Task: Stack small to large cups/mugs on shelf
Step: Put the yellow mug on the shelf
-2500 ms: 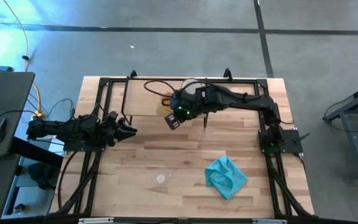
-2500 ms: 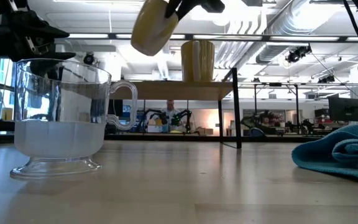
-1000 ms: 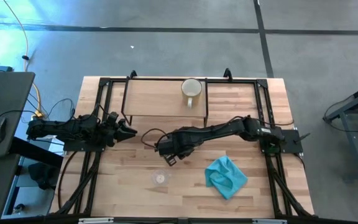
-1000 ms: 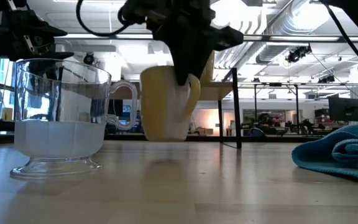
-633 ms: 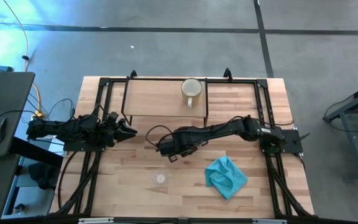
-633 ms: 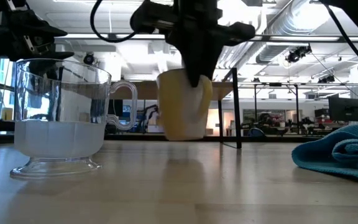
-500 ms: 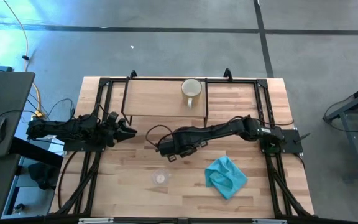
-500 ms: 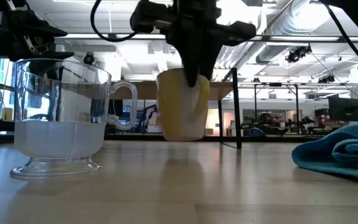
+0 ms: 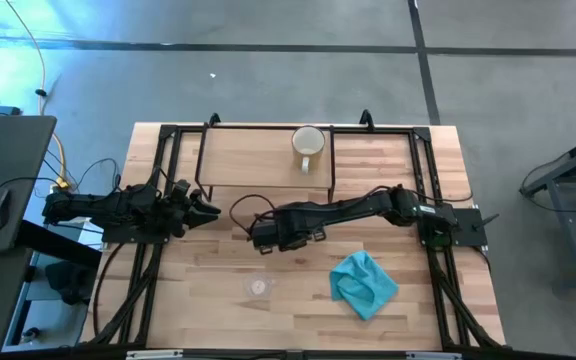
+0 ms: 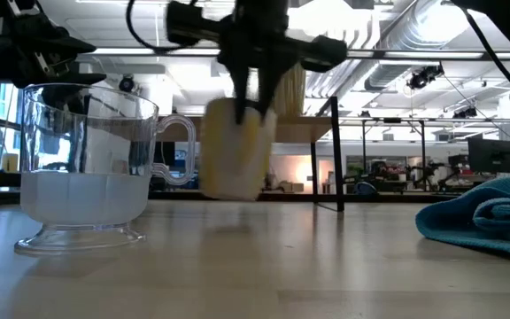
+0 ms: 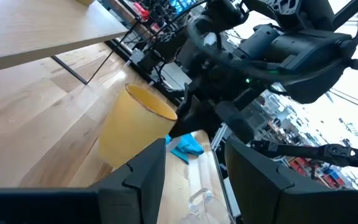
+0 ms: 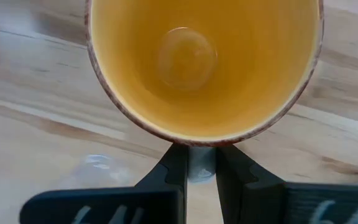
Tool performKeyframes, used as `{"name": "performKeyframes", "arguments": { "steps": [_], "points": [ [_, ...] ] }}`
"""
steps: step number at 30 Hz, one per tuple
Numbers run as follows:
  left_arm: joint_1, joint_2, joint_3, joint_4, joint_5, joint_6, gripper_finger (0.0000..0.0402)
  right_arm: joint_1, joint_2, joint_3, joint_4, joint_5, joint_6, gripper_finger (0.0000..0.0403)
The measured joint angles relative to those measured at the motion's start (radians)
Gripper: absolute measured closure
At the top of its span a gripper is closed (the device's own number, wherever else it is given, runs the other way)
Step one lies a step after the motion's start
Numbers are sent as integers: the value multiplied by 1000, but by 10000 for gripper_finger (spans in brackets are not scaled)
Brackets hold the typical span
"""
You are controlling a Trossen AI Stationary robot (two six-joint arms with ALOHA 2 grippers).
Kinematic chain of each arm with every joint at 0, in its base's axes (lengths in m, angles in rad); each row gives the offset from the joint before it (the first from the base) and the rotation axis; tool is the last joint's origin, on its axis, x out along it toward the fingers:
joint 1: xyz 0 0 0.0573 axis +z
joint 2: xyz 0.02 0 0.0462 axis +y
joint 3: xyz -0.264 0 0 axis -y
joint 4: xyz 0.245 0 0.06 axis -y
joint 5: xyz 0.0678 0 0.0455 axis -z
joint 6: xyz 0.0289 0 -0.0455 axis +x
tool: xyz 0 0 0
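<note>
Gripping the orange mug (image 12: 204, 65) by its handle, the right gripper (image 12: 194, 168) has both dark fingers closed on the handle's stub just below the rim; the mug's interior is open to the right wrist camera and holds nothing, only a glossy yellow-orange base. In the high view the right gripper (image 9: 265, 234) sits over the middle of the table (image 9: 418, 310), in front of the shelf (image 9: 248, 160), with the mug hidden beneath the wrist. The low view shows the mug (image 10: 235, 158) upright, its base at or just above the tabletop; contact cannot be confirmed. The glass cup (image 10: 87, 168) stands upright on the table nearest the low camera, handle toward the mug, clear of it, its lower half frosted-looking; whether it contains liquid cannot be told. In the high view the glass cup (image 9: 258, 287) lies toward the front edge, near the right gripper but apart. The cream-white mug (image 9: 308, 144) stands upright on the shelf's right end, handle toward the front, and appears empty. The teal cloth (image 9: 364, 283) lies crumpled on the table right of the glass cup. The left gripper (image 9: 200, 209) waits at the table's left edge, fingers parted and holding nothing, as the left wrist view (image 11: 188, 168) confirms.
</note>
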Motion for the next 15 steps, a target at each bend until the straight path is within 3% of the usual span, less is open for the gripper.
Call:
{"name": "performKeyframes", "arguments": {
  "steps": [8,15],
  "points": [
    [0,0,0,0,0,3,247,-19,1,12,6,-56,33,380],
    [0,2,0,0,-2,31,247,-32,-18,56,-4,-11,20,380]
  ]
}}
